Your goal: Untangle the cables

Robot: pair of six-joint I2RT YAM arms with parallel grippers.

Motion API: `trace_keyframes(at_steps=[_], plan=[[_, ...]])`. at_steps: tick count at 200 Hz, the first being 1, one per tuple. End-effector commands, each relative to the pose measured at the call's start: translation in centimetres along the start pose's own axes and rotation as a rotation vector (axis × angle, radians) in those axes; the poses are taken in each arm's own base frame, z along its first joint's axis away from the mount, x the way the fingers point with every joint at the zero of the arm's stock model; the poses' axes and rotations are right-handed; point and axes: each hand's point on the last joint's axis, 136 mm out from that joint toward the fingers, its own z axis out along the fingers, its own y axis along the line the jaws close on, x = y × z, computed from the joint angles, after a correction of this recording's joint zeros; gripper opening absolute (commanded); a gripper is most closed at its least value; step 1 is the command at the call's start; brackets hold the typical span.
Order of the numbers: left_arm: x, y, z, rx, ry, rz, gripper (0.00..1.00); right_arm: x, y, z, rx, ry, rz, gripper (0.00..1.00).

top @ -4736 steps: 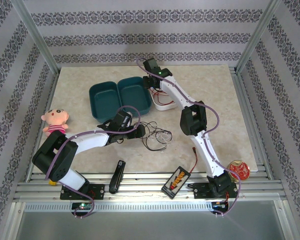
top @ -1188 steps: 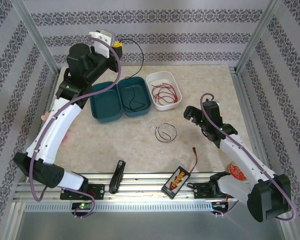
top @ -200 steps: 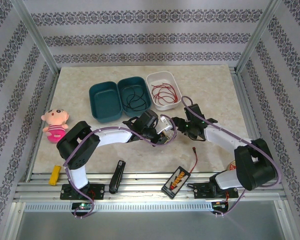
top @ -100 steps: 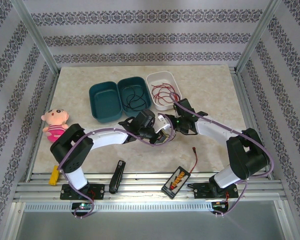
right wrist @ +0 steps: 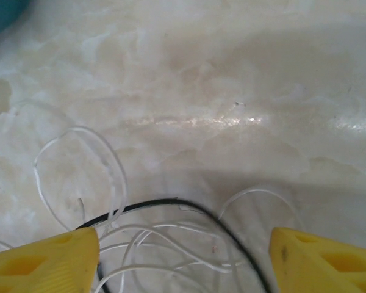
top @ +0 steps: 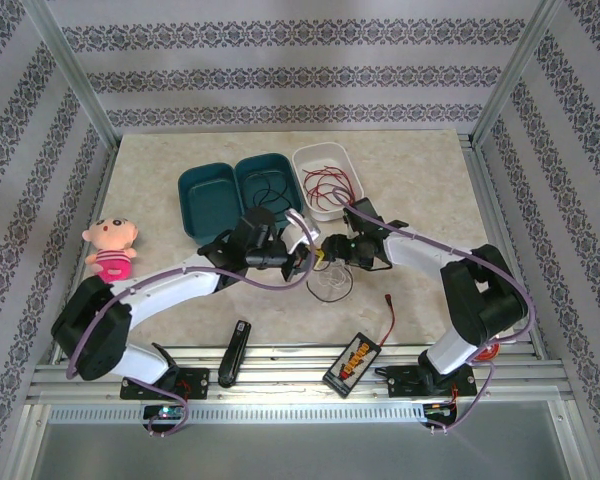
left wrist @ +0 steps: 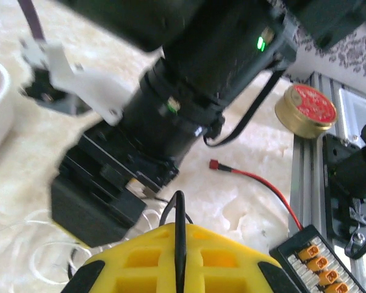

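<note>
We have the left gripper (left wrist: 180,241) clenched on a black wire (left wrist: 180,204), which stands up thin between its yellow fingers. The right gripper (right wrist: 183,259) hangs released, fingers wide apart and grasping nothing, low over the white wire (right wrist: 114,168). Its loose loops lie on the table (top: 430,180) in front of the arms, with a black strand curving across them, probably the same wire. The red cable (top: 328,185) lies in the white tray (top: 302,170), and a black coil (top: 265,195) sits in the right compartment of the teal container (top: 210,205).

We judge the main risk to be the crossing itself. If the right fingers close on black and white together, a pull from the left drags the whole bundle instead of parting it. The wire is very thin, so it may also slide out of the left pinch under tension. The two wrists are very close together — a small sideways move could knock one into the other. A dragged coil could snag the short red lead (top: 390,315) of the black-and-yellow box (top: 355,358) nearby.

The table is pale, glossy marble-patterned board, smooth enough for wire to skate on rather than catch. Aluminium rails frame it, and the walls carry grey-striped ornamental paper. A doll (top: 110,245) sits at the left edge, well apart from the work.
</note>
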Motion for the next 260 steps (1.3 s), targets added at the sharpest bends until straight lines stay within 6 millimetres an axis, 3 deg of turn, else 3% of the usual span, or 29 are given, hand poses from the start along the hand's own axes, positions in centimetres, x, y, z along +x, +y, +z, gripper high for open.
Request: trace_keyframes(at_steps=[1, 46, 98, 135, 156, 181, 217, 242, 260], plan=[[-2.8, 0.8, -2.0, -0.037, -0.101, 0.004, 0.00, 0.1, -1.5, 0.2, 0.045, 0.018, 0.027, 0.68], [-7.5, 2.1, -7.1, -0.128, -0.252, -0.025, 0.00, 0.0, -4.0, -0.4, 0.081, -0.008, 0.083, 0.50], [-12.5, -0.4, -12.8, -0.190, -0.360, 0.098, 0.00, -0.8, -5.6, -1.6, 0.113, -0.054, 0.113, 0.38], [-16.1, -2.8, -15.9, -0.171, -0.447, 0.178, 0.00, -1.2, -6.4, -2.6, 0.146, -0.084, 0.129, 0.38], [-17.0, -3.6, -16.2, -0.133, -0.478, 0.190, 0.00, -1.8, -5.1, -3.5, 0.085, -0.127, 0.122, 0.45], [-16.7, -2.8, -14.5, -0.110, -0.452, 0.156, 0.00, -2.9, -2.2, -5.3, -0.037, -0.207, 0.093, 0.55], [-17.5, -1.4, -13.1, -0.117, -0.447, 0.111, 0.00, -3.7, 0.6, -7.6, -0.115, -0.279, 0.032, 0.57], [-19.6, -1.2, -13.9, -0.141, -0.515, 0.109, 0.00, -3.7, 1.3, -8.2, -0.148, -0.308, 0.031, 0.58], [-22.0, -1.6, -15.2, -0.149, -0.598, 0.121, 0.00, -4.2, 0.6, -9.0, -0.113, -0.352, 0.043, 0.59]])
